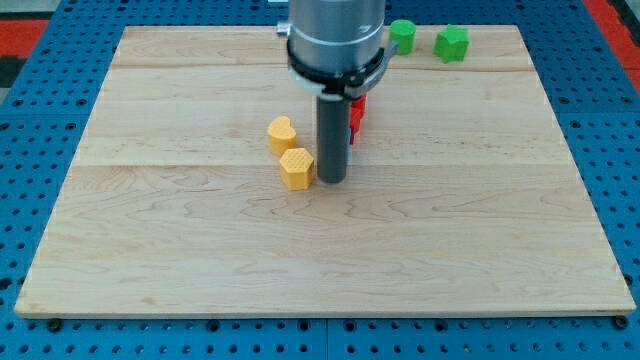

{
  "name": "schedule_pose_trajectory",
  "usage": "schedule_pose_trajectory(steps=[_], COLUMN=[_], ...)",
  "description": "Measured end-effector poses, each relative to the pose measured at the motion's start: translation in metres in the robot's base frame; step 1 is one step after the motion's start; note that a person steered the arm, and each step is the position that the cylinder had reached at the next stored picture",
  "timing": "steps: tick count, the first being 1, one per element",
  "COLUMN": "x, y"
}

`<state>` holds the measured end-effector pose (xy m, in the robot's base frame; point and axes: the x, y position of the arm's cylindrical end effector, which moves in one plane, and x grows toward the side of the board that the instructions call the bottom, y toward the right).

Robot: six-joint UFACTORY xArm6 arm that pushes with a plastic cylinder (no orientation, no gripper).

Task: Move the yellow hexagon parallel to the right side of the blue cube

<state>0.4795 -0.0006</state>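
Observation:
The yellow hexagon (296, 168) lies near the board's middle. My tip (332, 181) stands just at its right side, touching or nearly touching it. A yellow heart-shaped block (282, 133) sits just above and left of the hexagon. A red block (356, 116) is partly hidden behind the rod, above the tip. Only a sliver of the blue cube shows, just right of the rod; the rod hides the rest.
A green round block (402, 35) and a green star-shaped block (452, 43) sit at the board's top edge, right of the arm. The wooden board (150, 250) lies on a blue pegboard (30, 150).

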Motion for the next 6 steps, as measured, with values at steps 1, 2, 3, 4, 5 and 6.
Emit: schedule_pose_trajectory(steps=[1, 2, 3, 4, 5, 6], x=[0.039, 0.002, -0.024, -0.02, -0.009, -0.01], y=[-0.059, -0.138, -0.108, -0.025, 0.03, 0.094])
